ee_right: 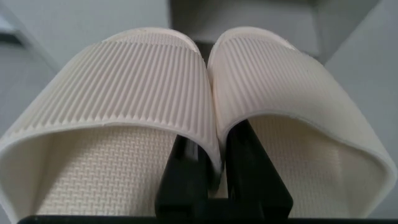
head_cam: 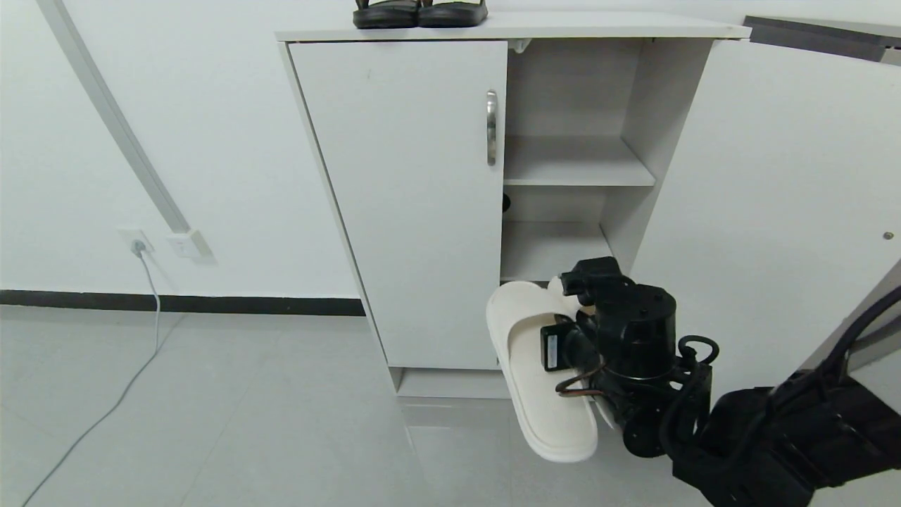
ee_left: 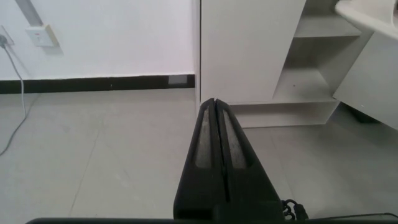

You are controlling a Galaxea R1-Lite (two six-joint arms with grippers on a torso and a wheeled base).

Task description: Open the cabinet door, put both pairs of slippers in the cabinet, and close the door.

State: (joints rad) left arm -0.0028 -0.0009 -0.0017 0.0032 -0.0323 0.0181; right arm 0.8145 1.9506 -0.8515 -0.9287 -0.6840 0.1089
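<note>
The white cabinet (head_cam: 398, 204) stands against the wall with its right door (head_cam: 774, 211) swung open and its left door shut. My right gripper (head_cam: 574, 310) holds a pair of cream slippers (head_cam: 542, 366) just in front of the cabinet's lower shelf (head_cam: 552, 250); the slippers (ee_right: 205, 112) sit side by side with the fingers (ee_right: 242, 168) pinching their inner edges. A pair of black slippers (head_cam: 420, 13) rests on the cabinet top. My left gripper (ee_left: 215, 106) hangs low over the floor, its fingers pressed together on nothing.
Inside the open half are two bare shelves, the upper shelf (head_cam: 574, 165) above the lower one. A wall socket (head_cam: 139, 245) with a grey cable (head_cam: 134, 366) is on the left. The grey tiled floor (head_cam: 211, 408) lies open before the cabinet.
</note>
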